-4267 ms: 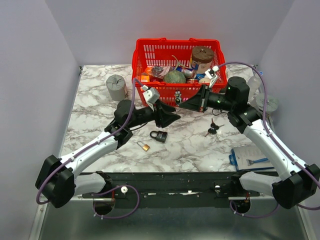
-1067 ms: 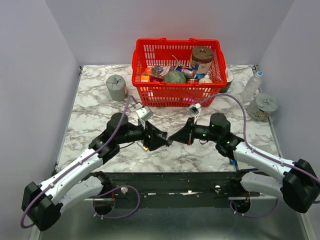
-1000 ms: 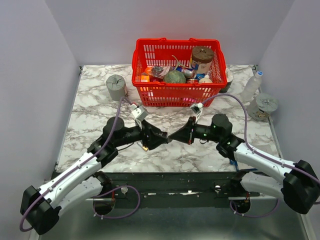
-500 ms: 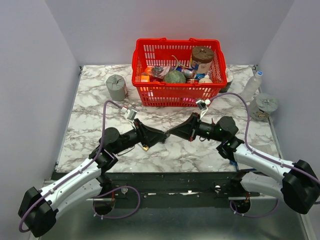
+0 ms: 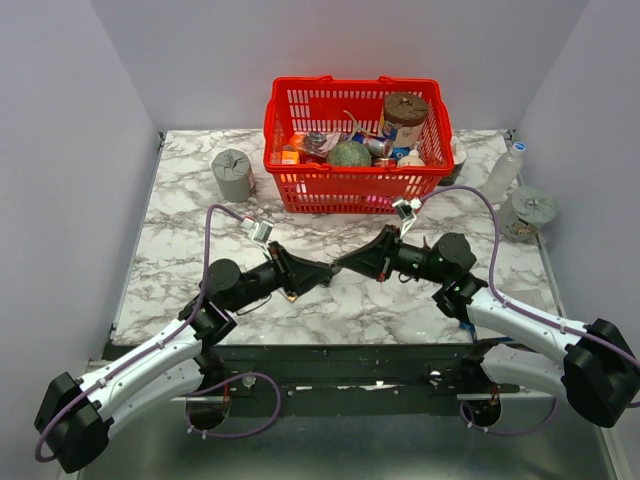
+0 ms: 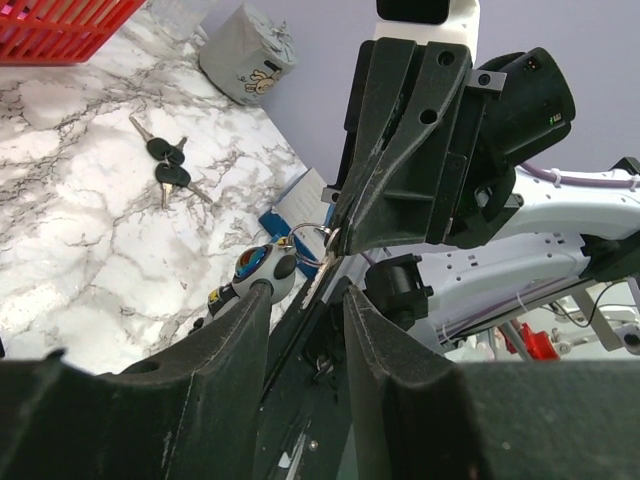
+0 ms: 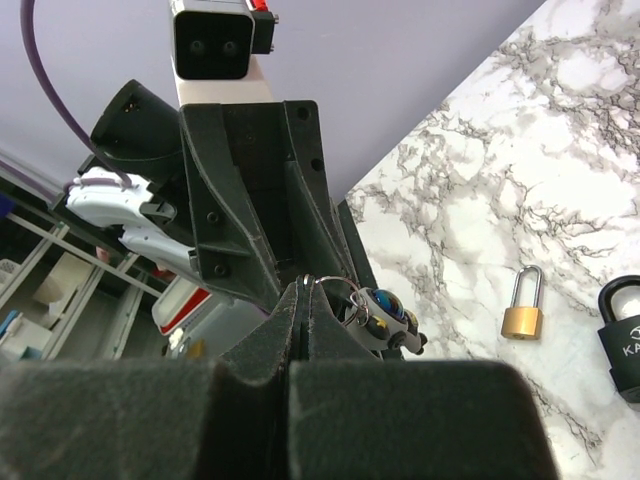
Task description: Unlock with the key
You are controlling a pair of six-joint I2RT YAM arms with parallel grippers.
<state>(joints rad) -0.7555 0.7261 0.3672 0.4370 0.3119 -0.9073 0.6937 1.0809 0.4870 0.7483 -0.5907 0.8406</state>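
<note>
On the marble (image 6: pixel 70 260), well apart, lies the key (image 6: pixel 165 172); right hand (image 7: pixel 302 292) pinches a keyring (image 7: pixel 375 310).

Limits of view at this moment
The black padlock (image 7: pixel 622 335) is cut by the right wrist view's edge; from above I cannot resolve what lies where the left gripper (image 5: pixel 322 271) meets the right gripper (image 5: pixel 340 267).

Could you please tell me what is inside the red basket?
The red basket holds a green round object, a brown disc and an orange item; its wall and the top layer hide whatever lies lower.
</note>
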